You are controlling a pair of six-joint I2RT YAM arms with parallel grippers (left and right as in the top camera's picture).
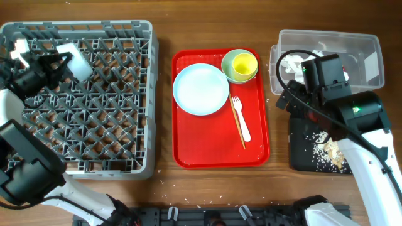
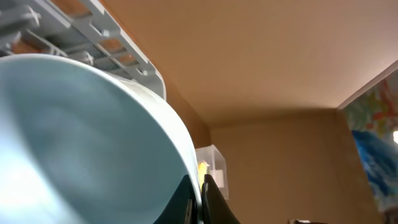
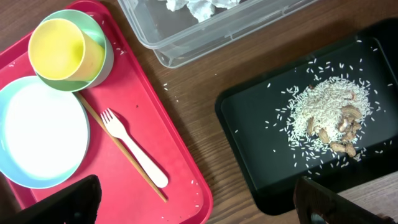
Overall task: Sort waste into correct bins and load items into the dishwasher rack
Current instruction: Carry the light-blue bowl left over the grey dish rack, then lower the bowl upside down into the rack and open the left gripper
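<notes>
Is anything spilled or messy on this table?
Yes: loose off-white rice grains lie scattered on the wooden table between the red serving tray and the flat black rectangular tray, outside the heap in that black tray. A few also dot the red tray.

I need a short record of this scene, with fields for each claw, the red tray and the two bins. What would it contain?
left claw: shut on small white bowl, over a corner of the rack
right claw: open, holding nothing
red tray: plate, green bowl with yellow cup inside, fork, chopsticks
clear tub: crumpled tissue
black tray: rice scraps with some brown bits
</notes>
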